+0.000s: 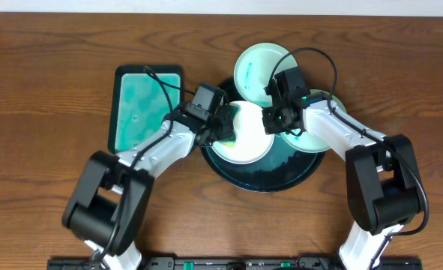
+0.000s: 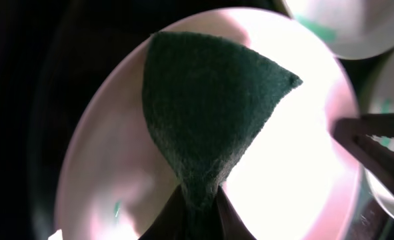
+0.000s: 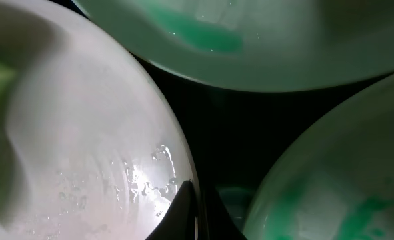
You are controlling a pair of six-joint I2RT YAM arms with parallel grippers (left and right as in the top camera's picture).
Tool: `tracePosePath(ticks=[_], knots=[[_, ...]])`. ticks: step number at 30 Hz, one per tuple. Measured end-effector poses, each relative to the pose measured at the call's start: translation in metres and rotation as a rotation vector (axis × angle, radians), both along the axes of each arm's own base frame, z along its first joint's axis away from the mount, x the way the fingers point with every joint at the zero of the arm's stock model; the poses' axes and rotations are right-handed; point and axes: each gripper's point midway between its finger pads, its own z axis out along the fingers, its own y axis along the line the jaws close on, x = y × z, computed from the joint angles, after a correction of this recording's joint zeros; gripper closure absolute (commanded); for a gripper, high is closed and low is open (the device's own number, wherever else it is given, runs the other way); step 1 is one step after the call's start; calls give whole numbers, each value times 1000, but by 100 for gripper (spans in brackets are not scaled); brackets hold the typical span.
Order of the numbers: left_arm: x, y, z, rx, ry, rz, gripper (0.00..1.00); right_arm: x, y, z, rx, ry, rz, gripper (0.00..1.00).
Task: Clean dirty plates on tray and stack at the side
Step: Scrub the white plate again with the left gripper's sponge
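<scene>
On the black tray (image 1: pixel 270 178) the middle plate (image 1: pixel 247 154) lies right under my left pincer (image 2: pixel 195 203), which is closed on a dark green scouring pad (image 2: pixel 207 113) pressed against it. My right pincer (image 3: pixel 195 203) is closed too, its tips at this plate's rim, beside a teal-smeared plate (image 3: pixel 250 40); whether it pinches the rim I cannot tell.
</scene>
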Motion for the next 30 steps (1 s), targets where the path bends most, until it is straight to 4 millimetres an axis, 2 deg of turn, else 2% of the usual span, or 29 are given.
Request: tracePosePath(ticks=[3, 10, 13, 16, 18, 23, 26, 30], knots=[[4, -3, -15, 2, 4, -4, 93, 0, 0, 0, 0, -1, -1, 99], [10, 0, -21, 72, -40, -18, 93, 0, -1, -1, -4, 1, -4, 98], [16, 7, -20, 158, -97, -20, 93, 0, 0, -1, 0, 2, -5, 98], [25, 23, -20, 262, -150, 6, 93, -1, 2, -1, 9, 7, -5, 98], [30, 36, -17, 330, -181, 31, 93, -1, 2, 0, 10, 8, -8, 98], [37, 49, -9, 409, -233, 51, 93, 0, 7, 1, 32, 4, -4, 98], [39, 50, -1, 403, -256, 50, 93, -1, 8, 1, 38, 6, -3, 99], [46, 47, 23, 330, -301, 59, 93, -1, 4, 0, 19, 7, -12, 99]])
